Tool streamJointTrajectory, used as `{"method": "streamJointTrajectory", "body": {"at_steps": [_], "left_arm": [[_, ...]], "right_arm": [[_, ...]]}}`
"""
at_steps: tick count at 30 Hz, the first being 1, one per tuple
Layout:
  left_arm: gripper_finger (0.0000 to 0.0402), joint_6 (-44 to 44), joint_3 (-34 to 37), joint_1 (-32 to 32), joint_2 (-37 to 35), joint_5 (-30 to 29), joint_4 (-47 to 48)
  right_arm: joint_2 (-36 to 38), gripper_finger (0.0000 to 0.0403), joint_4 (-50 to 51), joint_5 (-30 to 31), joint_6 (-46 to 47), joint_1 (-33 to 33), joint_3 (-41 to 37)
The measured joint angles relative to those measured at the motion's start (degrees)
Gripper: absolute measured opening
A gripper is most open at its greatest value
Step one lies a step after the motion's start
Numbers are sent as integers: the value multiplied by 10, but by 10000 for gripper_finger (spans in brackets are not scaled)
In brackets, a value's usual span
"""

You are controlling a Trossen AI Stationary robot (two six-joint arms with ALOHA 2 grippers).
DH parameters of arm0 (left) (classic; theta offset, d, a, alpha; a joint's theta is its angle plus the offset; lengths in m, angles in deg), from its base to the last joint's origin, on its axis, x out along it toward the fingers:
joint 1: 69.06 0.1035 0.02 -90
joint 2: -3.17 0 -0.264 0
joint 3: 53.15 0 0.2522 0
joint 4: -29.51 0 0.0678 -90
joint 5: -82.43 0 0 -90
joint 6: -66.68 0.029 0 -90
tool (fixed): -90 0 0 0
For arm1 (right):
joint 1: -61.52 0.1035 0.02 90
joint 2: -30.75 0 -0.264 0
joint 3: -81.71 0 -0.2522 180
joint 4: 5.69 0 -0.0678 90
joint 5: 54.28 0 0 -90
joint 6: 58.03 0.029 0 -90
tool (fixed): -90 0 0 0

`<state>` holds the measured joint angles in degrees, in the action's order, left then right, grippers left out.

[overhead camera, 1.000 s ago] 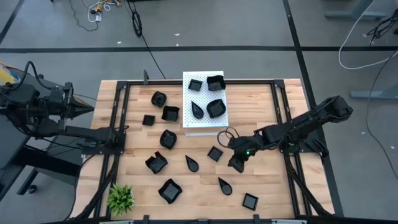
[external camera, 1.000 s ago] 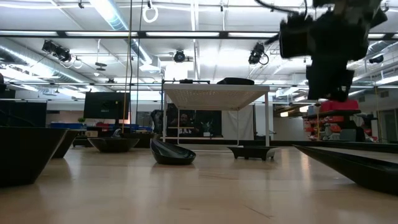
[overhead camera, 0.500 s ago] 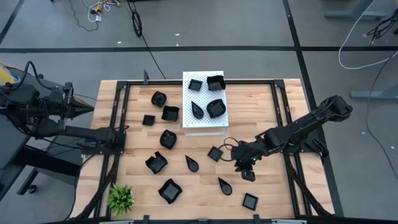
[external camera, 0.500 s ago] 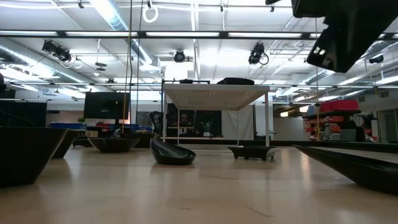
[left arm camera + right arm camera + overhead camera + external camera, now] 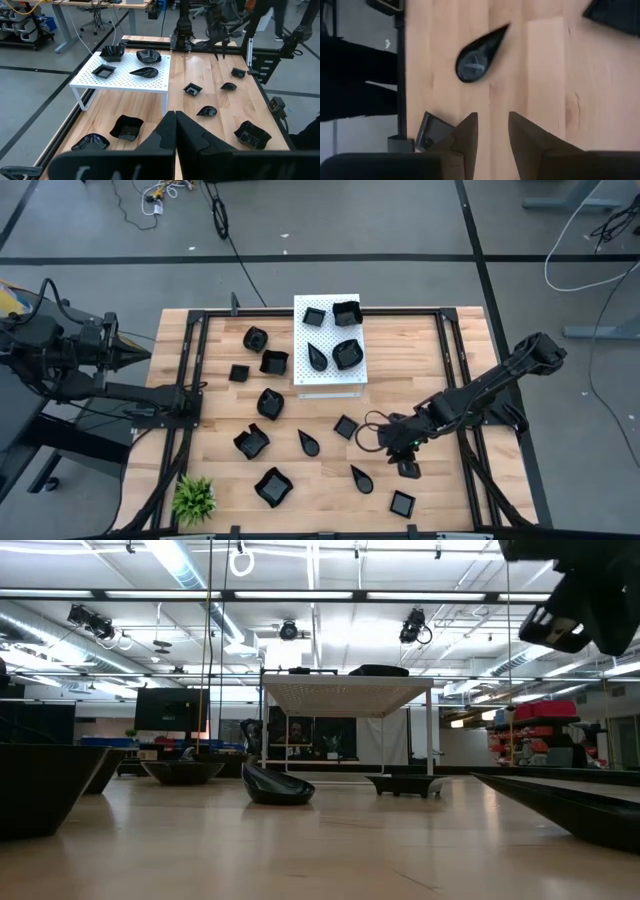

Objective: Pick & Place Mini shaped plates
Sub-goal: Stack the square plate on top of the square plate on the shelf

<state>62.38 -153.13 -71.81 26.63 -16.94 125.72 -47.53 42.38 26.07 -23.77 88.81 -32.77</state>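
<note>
Several mini shaped plates, small glossy black dishes, lie scattered on the wooden table, and several more (image 5: 347, 353) sit on the white perforated board (image 5: 330, 375) at the far middle. My right gripper (image 5: 407, 467) hovers open over bare wood at the near right, with nothing between its fingers (image 5: 492, 122). A teardrop plate (image 5: 360, 478) (image 5: 479, 52) lies just to its left and a square plate (image 5: 401, 503) (image 5: 431, 131) just nearer. My left gripper (image 5: 143, 352) (image 5: 175, 127) is shut and empty, parked off the table's left edge.
A small green plant (image 5: 194, 498) stands at the near left corner. A black frame rail (image 5: 467, 450) runs along the table's right side close to my right arm. Another square plate (image 5: 346, 427) lies left of the right arm. Bare wood shows between the plates.
My right gripper has moved toward the table's near edge and a little right, rising and rolling about its own axis, away from the square plate near the board and toward the teardrop and square plates at the near right. No plate has moved.
</note>
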Motion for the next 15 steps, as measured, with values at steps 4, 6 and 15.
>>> {"method": "streamJointTrajectory", "body": {"at_steps": [4,6,15], "left_arm": [[3,0,0,0,0,0,0],[3,0,0,0,0,0,0],[3,0,0,0,0,0,0]], "right_arm": [[0,112,-3,-4,31,2,-22],[-1,112,-2,-4,45,9,-32],[-76,126,-40,-9,110,68,-37]]}}
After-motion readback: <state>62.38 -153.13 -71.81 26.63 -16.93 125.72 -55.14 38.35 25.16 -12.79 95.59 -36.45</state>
